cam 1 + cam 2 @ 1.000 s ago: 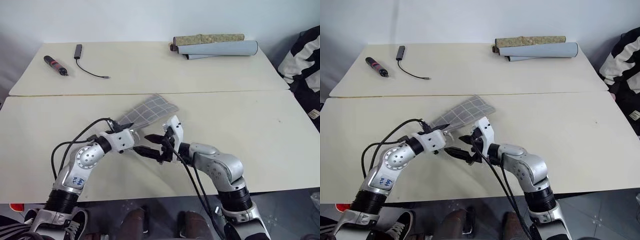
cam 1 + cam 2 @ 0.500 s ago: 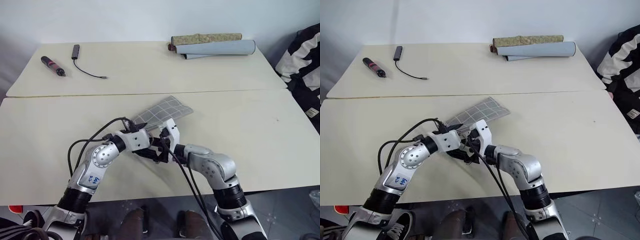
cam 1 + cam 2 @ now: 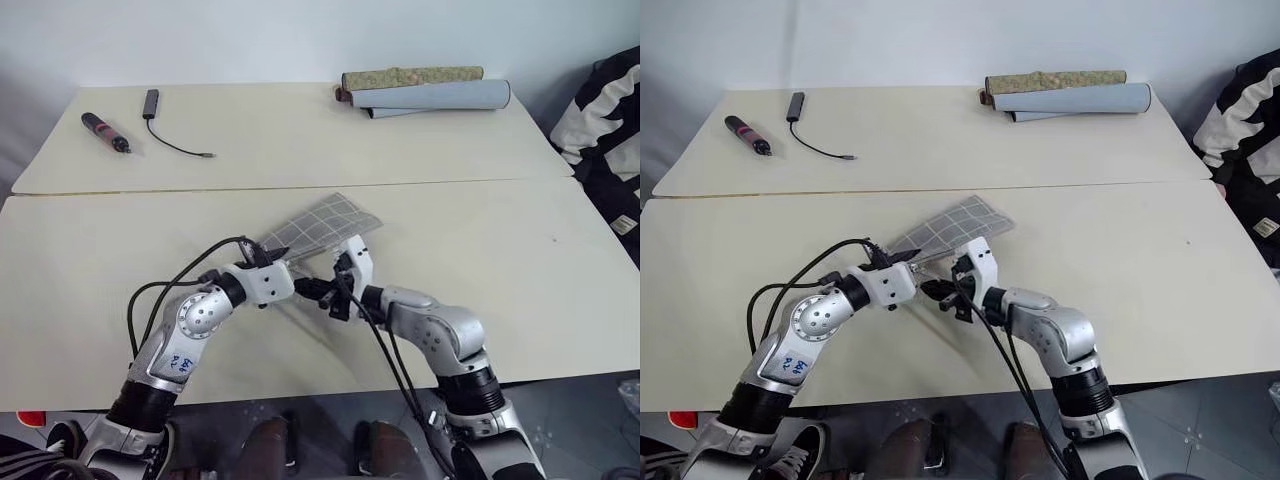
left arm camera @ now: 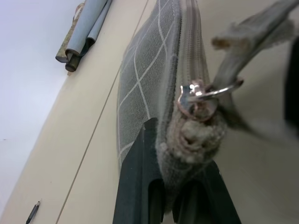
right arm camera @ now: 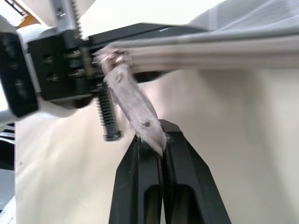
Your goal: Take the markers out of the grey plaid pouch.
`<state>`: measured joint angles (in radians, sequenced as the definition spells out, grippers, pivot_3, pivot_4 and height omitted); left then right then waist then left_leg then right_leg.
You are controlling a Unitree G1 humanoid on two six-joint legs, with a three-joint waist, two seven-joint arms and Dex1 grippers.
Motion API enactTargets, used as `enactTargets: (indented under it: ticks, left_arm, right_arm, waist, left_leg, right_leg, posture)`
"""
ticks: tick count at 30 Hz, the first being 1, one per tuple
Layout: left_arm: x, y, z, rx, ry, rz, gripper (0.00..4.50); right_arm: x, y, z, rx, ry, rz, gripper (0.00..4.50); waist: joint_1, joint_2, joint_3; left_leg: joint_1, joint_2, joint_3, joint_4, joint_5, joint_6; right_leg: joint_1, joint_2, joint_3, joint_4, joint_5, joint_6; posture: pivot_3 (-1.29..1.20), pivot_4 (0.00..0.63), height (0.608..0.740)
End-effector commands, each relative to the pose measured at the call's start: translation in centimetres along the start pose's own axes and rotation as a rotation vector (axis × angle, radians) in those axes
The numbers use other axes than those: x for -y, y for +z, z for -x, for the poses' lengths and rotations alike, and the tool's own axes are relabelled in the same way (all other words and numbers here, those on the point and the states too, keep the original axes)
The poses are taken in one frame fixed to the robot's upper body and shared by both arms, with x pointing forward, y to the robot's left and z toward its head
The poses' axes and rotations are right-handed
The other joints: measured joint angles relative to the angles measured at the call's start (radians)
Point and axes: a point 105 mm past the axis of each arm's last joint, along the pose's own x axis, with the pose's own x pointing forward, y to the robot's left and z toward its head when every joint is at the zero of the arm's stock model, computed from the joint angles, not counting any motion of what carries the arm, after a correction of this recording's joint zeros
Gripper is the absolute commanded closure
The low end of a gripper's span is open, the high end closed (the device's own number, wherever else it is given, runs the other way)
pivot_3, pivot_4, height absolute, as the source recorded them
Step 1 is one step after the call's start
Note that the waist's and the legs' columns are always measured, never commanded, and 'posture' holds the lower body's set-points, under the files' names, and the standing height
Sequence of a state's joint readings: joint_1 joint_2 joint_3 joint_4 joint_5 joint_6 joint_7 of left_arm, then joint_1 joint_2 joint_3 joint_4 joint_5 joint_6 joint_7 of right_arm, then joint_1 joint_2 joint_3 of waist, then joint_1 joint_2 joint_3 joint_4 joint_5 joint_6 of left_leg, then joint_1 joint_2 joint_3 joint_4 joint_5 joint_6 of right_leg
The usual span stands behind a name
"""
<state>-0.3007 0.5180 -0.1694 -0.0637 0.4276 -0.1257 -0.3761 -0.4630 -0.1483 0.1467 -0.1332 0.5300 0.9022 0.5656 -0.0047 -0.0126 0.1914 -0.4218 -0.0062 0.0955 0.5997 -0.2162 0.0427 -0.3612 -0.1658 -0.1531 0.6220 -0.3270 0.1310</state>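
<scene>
The grey plaid pouch (image 3: 318,226) is held tilted above the counter (image 3: 520,270), its zipper end pinched by the left claw (image 4: 180,186) as an anchor, while its fabric pull tab (image 5: 135,109) is clamped in the right claw (image 5: 161,149), evidently for unzipping.

Beige table (image 3: 520,250): rolled mats (image 3: 430,92), black pen tool (image 3: 105,131), cable (image 3: 170,130).

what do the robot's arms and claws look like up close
Both arms are silver-grey metal with round joint housings and black ribbed cuffs near the bottom. White wrist blocks carry each claw, left claw and right claw, with two black fingers. Black cables loop along both arms; the left arm bears a blue-marked sticker.
</scene>
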Motion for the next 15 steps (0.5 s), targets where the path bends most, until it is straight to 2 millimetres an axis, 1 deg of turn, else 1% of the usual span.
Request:
enactTargets:
  ticks: [1, 3, 6, 10, 12, 15]
  left_arm:
    - [-1.2, -0.2, 1.1, 0.001, 0.027, -0.014, 4.50]
    - [-1.0, -0.4, 1.6, 0.005, 0.009, -0.016, 4.50]
    - [-0.9, -0.8, 2.6, 0.007, -0.013, -0.017, 4.50]
    - [-1.0, 0.0, 3.8, 0.085, -0.019, 0.044, 4.50]
    - [-1.3, -0.8, 4.7, 0.066, -0.011, 0.082, 4.50]
    - [-1.4, -1.9, 5.6, 0.035, -0.016, 0.077, 4.50]
  right_arm:
    - [-0.1, 1.5, 1.4, 0.048, 0.018, 0.022, 4.49]
    - [0.5, 1.7, 2.2, 0.045, -0.001, 0.033, 4.49]
    - [2.3, 2.7, 3.7, 0.054, -0.065, 0.054, 4.49]
    - [4.2, 3.1, 5.0, 0.039, -0.125, 0.091, 4.49]
    - [5.8, 3.6, 6.1, 0.036, -0.183, 0.116, 4.49]
    - [7.8, 4.6, 7.6, 0.037, -0.246, 0.156, 4.49]
  waist:
    - [0.001, 0.000, 0.000]
    - [0.001, 0.000, 0.000]
    - [0.001, 0.000, 0.000]
    - [0.001, 0.000, 0.000]
    - [0.001, 0.000, 0.000]
    - [0.000, 0.000, 0.000]
  left_leg:
    - [0.000, 0.000, 0.000, 0.000, 0.000, 0.000]
    - [0.000, 0.000, 0.000, 0.000, 0.000, 0.000]
    - [0.000, 0.000, 0.000, 0.000, -0.001, 0.001]
    - [0.000, 0.000, 0.000, 0.000, -0.001, 0.001]
    - [0.000, 0.000, 0.000, 0.000, -0.001, 0.001]
    - [0.000, 0.000, 0.001, 0.000, -0.001, 0.001]
  right_leg:
    - [0.000, 0.000, 0.000, 0.000, 0.000, 0.000]
    - [0.000, 0.000, 0.000, 0.000, 0.000, 0.000]
    - [0.000, 0.000, 0.000, -0.001, 0.000, 0.000]
    - [0.000, -0.001, 0.000, -0.002, 0.000, 0.000]
    - [0.000, -0.001, 0.000, -0.002, 0.000, 0.000]
    - [0.000, -0.001, 0.000, -0.002, 0.000, -0.001]
  posture:
    - [0.00, 0.150, 0.740]
    - [0.00, 0.150, 0.740]
    - [0.00, 0.150, 0.740]
    - [0.00, 0.150, 0.740]
    - [0.00, 0.150, 0.740]
    - [0.00, 0.150, 0.740]
